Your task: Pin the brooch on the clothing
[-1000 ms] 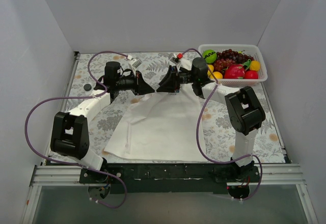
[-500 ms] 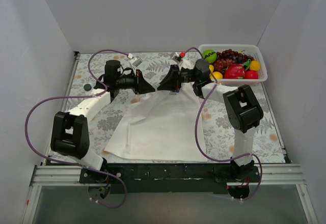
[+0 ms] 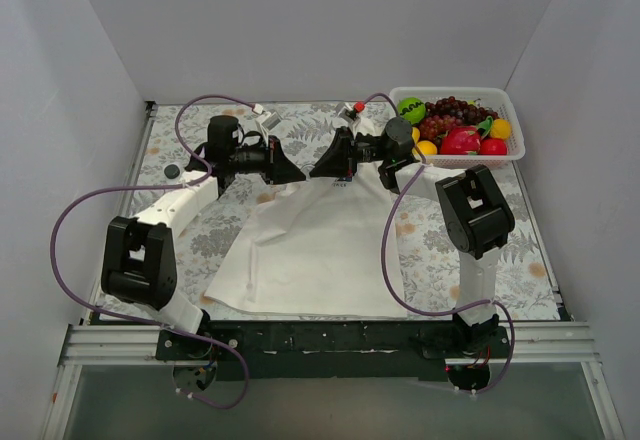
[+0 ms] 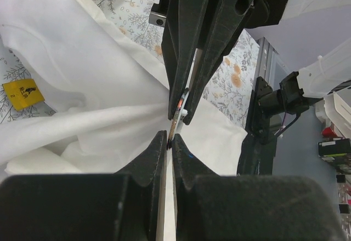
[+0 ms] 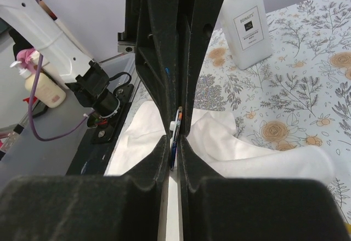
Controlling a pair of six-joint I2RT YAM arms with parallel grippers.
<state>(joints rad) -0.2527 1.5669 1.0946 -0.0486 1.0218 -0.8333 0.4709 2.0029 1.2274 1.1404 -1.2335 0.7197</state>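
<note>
Left gripper and right gripper are pinching the brooch tight; I'm reckoning even spreading matters, shirt lying below.

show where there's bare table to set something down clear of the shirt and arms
Free: the far strip behind the left gripper and right gripper; the near-right corner between the right arm and table edge; the wedge between the left arm and T-shirt. Crowded: far middle, where both jaws meet over the T-shirt, and the fruit basket corner. The brooch is held in both jaws.
</note>
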